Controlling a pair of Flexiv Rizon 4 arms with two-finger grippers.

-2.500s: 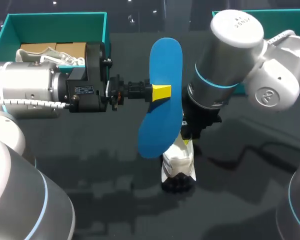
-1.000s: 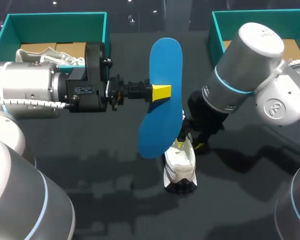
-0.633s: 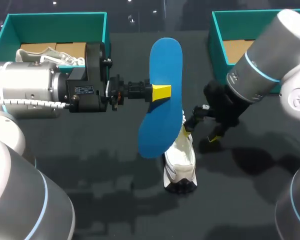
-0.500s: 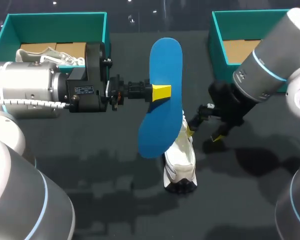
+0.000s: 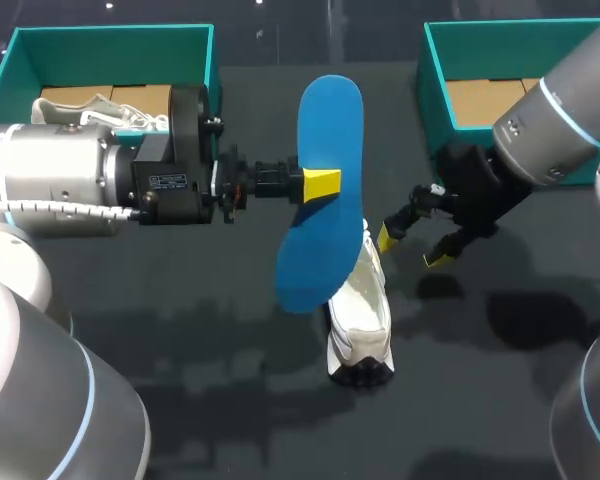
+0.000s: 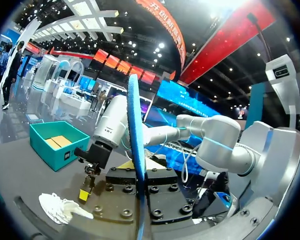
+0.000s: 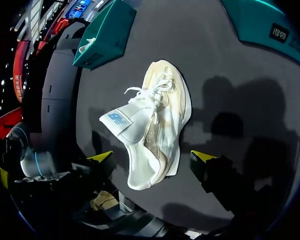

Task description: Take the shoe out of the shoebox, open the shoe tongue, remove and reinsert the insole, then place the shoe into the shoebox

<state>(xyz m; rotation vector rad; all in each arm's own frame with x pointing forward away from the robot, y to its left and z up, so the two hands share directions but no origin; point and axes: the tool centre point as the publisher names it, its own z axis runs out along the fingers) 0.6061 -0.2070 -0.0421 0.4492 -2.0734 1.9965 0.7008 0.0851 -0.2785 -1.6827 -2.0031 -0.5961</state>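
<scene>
The left claw (image 5: pixel 321 186) was clamped shut on the blue insole (image 5: pixel 326 120), its yellow tips pinching the insole about the middle and holding it on edge, high above the dark surface (image 5: pixel 210 390); in the left wrist view the insole (image 6: pixel 134 150) stood edge-on straight out from between the fingers. The right claw (image 5: pixel 411 248) hung wide open and held nothing, its two yellow tips well spread just beside the white shoe (image 5: pixel 361 318). In the right wrist view the shoe (image 7: pixel 157 125) lay on the surface ahead of that claw (image 7: pixel 151 156), laces loose and its tongue (image 7: pixel 121 120) pulled up, touched by neither finger. Farther out, one teal shoebox (image 5: pixel 435 70) sat behind the right arm, and another teal shoebox (image 5: pixel 110 38) behind the left arm held a second shoe (image 5: pixel 88 108)
</scene>
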